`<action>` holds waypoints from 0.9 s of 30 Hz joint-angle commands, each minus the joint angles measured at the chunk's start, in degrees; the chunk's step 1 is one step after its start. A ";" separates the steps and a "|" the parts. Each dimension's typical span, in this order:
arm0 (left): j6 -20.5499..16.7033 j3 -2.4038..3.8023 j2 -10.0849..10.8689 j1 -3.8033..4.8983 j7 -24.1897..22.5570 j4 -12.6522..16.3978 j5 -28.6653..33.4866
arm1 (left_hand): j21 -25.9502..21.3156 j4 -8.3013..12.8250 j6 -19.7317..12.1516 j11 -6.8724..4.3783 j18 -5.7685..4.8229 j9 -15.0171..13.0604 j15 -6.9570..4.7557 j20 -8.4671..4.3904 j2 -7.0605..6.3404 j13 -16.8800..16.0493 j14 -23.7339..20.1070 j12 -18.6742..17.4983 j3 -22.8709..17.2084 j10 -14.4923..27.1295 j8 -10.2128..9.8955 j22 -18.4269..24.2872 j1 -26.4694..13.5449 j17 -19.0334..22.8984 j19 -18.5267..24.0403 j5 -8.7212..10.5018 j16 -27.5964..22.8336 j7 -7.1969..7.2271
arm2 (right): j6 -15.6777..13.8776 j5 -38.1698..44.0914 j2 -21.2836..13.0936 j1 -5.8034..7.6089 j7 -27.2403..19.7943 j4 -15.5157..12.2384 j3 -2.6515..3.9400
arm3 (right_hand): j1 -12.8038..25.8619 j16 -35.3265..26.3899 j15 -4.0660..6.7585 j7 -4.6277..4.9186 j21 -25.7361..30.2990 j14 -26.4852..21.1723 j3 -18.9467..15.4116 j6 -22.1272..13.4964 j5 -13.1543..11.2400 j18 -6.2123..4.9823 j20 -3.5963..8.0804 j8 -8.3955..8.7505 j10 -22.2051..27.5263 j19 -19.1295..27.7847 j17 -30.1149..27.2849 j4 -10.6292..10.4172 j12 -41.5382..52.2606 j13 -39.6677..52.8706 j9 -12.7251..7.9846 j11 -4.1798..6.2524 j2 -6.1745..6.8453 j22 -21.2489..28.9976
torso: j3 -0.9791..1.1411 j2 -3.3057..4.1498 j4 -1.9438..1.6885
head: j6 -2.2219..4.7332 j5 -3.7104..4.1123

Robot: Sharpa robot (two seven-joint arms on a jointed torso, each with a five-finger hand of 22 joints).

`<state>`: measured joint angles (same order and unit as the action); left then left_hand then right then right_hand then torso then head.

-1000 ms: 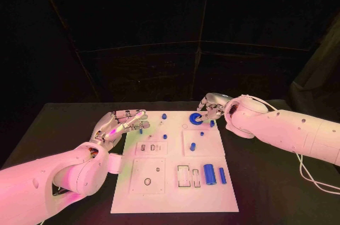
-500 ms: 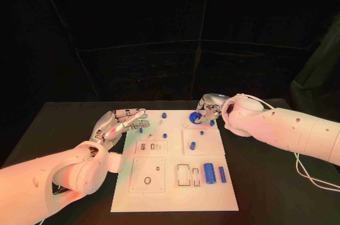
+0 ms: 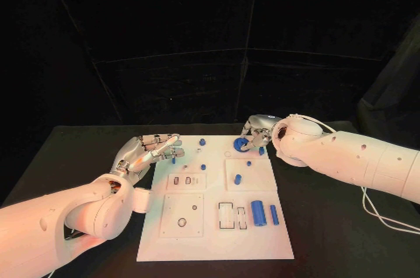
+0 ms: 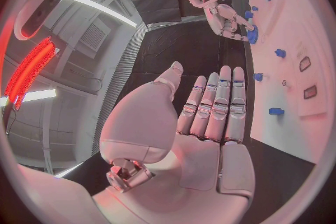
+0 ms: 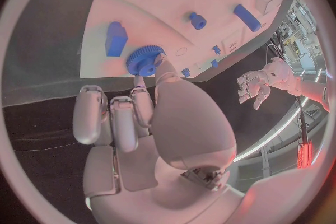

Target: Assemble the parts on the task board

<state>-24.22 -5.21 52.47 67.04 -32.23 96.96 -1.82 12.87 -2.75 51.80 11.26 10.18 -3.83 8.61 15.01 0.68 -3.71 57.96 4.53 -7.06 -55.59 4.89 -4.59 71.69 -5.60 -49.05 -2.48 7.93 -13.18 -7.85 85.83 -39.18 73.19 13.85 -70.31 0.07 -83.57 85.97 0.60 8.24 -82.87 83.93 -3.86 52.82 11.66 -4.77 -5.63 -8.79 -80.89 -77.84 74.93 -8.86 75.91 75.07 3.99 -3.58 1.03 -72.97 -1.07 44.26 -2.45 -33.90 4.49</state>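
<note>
The white task board (image 3: 219, 229) lies in the middle of the black table (image 3: 332, 229), with small blue parts scattered over it. At its far edge the right hand (image 3: 259, 131) pinches a blue toothed gear (image 3: 241, 145) between thumb and fingers (image 5: 162, 65); the right wrist view shows the gear (image 5: 143, 60) caught at its rim, just above the board's surface, beside a blue block-shaped part (image 5: 115, 38). The left hand (image 3: 144, 152) hovers over the board's far left corner, holding nothing, its fingers (image 4: 220, 102) stretched out straight and lying close side by side, the thumb standing apart. Nearer on the board a large blue cylinder (image 3: 259, 213) and a slimmer blue rod (image 3: 274, 215) lie side by side toward the right edge, next to a group of rectangular slots (image 3: 232, 218). A short blue peg (image 3: 237, 180) stands in the square panel in the middle, and further small pegs (image 3: 203, 142) stand near the far edge
</note>
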 commanded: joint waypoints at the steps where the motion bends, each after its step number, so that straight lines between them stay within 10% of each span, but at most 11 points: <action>1: 0.73 0.04 0.01 0.06 -0.19 0.07 -0.33 | -0.30 0.40 0.04 -0.04 0.32 0.04 0.33 0.24 0.49 0.05 0.10 -0.38 -0.07 -0.01 -0.22 0.11 0.40 0.09 -0.14 -0.24 -0.36 -0.79 | 2.32 1.28 0.12 -0.05 0.58 0.11 -0.11 | -0.46 0.29 0.20 0.01 -0.34 4.12 0.72 0.70 -0.32 1.14 -0.02 -0.16 -0.63 -0.58 5.58 0.36 0.53 0.16 0.00 0.32 -0.73 -0.19 | -0.01 0.00 0.02 | -0.08 0.02; 14: 0.74 0.04 0.11 0.06 -0.06 0.08 -0.33 | -0.41 0.71 0.09 -0.04 0.32 0.03 0.32 0.24 0.83 0.05 0.16 -0.46 -0.27 -0.03 -0.32 0.21 0.68 0.10 -0.23 -0.24 -0.48 -0.78 | -3.87 4.52 0.14 -0.11 -0.67 -1.36 -0.12 | -3.31 0.92 0.90 -1.00 -1.58 4.44 7.76 6.79 -2.35 1.71 0.52 -1.10 -2.79 -2.44 7.24 4.20 3.68 3.90 0.22 1.19 -3.29 -3.08 | 0.05 -0.01 0.04 | -0.19 -0.17; 27: 0.78 0.04 0.17 0.06 -0.04 0.15 -0.33 | -0.47 0.92 0.12 -0.04 0.32 0.03 0.32 0.23 0.98 0.06 0.20 -0.50 -0.38 -0.04 -0.38 0.26 0.87 0.11 -0.28 -0.24 -0.56 -0.77 | -11.19 6.50 0.13 -0.13 -0.10 -7.56 -0.11 | 0.58 0.97 1.30 -1.44 -1.90 4.48 10.73 8.19 -1.60 1.84 1.00 -0.02 -3.15 -2.82 7.47 4.05 3.86 4.48 -0.08 1.58 -2.07 -3.75 | 0.00 0.00 -0.03 | -0.08 -0.39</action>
<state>-24.14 -5.22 52.63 67.04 -32.05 97.00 -1.82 12.65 -2.04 51.80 11.26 10.18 -3.83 8.61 15.01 1.43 -3.71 57.96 4.30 -7.45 -55.59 4.89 -4.42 72.44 -5.55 -49.05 -2.49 7.70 -13.18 -15.42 90.52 -39.27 72.91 13.44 -77.34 -0.08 -84.08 86.84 1.56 8.38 -84.46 84.05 6.03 56.84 10.03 -3.97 -4.60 -8.85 -82.64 -80.28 74.92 -4.27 79.87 74.98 1.53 -3.27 -1.37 -74.94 -1.06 44.26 -2.42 -34.05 4.09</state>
